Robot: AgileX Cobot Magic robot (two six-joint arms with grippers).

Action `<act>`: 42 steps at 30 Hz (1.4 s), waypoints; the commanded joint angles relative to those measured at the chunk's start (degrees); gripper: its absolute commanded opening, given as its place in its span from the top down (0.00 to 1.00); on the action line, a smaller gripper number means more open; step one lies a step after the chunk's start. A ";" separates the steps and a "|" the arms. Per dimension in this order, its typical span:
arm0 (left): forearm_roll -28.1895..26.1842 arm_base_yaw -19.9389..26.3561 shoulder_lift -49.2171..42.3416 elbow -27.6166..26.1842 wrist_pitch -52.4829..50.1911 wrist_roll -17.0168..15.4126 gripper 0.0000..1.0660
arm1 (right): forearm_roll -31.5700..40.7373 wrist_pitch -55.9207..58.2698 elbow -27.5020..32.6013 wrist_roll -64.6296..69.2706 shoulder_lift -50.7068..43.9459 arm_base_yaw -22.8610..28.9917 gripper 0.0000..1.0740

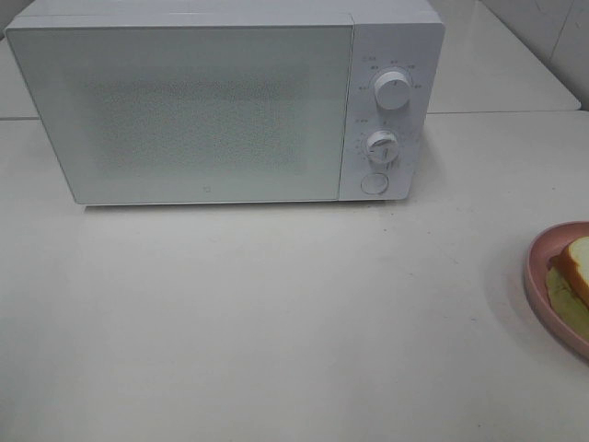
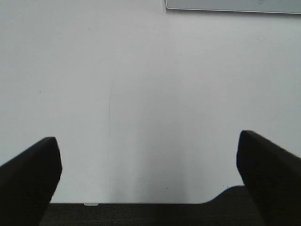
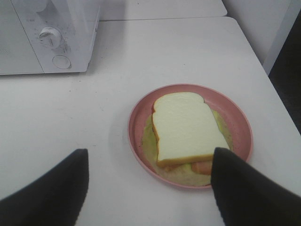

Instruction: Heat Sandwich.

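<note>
Sandwich: on pink plate, right of shut microwave. Right tool: wide open, empty, near plate. Left tool: wide open, empty. We judged: open door first.

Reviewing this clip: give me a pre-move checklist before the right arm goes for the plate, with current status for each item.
1. Microwave door shut; must open before loading: not ok.
2. Sandwich sits on the pink plate: ok.
3. Right hand open, holding nothing: ok.
4. Left hand open, over bare table: ok.
5. Plate fully on the table, away from its edge: ok in the right wrist view.
</note>
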 commanded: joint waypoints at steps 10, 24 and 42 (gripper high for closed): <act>2.18 0.06 -14.09 0.69 0.40 -2.92 0.10 | 0.06 -0.23 0.00 -0.74 -1.60 -0.46 0.34; 2.18 0.06 -17.82 0.69 0.40 -2.75 0.10 | 0.06 -0.23 0.00 -0.74 -1.55 -0.46 0.34; 2.18 0.06 -17.82 0.69 0.40 -2.75 0.10 | 0.06 -0.23 0.00 -0.63 -1.60 -0.46 0.34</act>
